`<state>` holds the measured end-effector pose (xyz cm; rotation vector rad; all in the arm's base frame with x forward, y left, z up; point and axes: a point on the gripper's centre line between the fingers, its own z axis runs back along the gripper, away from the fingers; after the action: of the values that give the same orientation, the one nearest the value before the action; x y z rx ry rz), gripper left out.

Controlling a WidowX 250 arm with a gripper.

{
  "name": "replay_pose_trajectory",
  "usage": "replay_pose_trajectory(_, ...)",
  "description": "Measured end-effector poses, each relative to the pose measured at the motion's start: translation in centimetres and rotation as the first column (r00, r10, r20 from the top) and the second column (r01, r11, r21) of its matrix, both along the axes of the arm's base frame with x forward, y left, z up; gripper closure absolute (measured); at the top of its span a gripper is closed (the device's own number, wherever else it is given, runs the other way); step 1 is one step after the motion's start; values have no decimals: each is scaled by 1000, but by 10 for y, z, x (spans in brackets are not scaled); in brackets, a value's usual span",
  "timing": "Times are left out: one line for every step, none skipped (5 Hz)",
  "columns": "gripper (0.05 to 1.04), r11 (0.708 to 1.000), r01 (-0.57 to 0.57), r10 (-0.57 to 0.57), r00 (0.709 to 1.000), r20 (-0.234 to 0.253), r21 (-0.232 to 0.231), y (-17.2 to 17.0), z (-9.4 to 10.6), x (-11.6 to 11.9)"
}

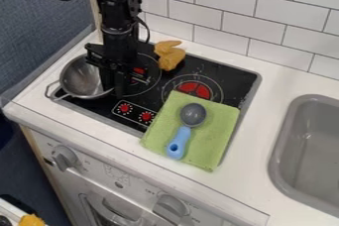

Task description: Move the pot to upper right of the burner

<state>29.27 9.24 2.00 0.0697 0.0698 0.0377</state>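
The black gripper (114, 77) hangs low over the left part of the stove, at the right side of the metal pot, and covers part of its rim. The silver pot (81, 78) sits at the stove's left edge, its wire handle pointing to the lower left. Two round burners show on the black stove top: the left burner (138, 74) is partly behind the arm, and the right burner (195, 89) has a red centre. Whether the gripper holds the rim is hard to make out against the dark surface.
A green cloth (222, 138) overlaps the stove's front right, with a blue-handled grey spoon (192, 116) on it. A brown-orange toy (170, 56) lies at the back of the stove. The grey sink (286, 143) is at the right, the tiled wall (222, 2) behind.
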Motion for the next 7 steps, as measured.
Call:
replay_pose_trajectory(971,1000,1,-1,1000,18,1,0,7,1)
replay_pose_trajectory(1005,1000,-11,10,999,52,22,-3,31,-1)
replay_pose_trajectory(1010,998,55,-60,984,167,35,-35,73,19)
replay_pose_trajectory(1011,984,176,-168,956,240,-14,-78,90,45)
replay_pose_trajectory(1011,957,284,-263,934,241,-58,-127,78,66)
replay_pose_trajectory(1011,941,333,-310,920,239,-64,-150,68,84)
replay_pose_trajectory(1011,935,350,-335,925,179,-59,-155,45,85)
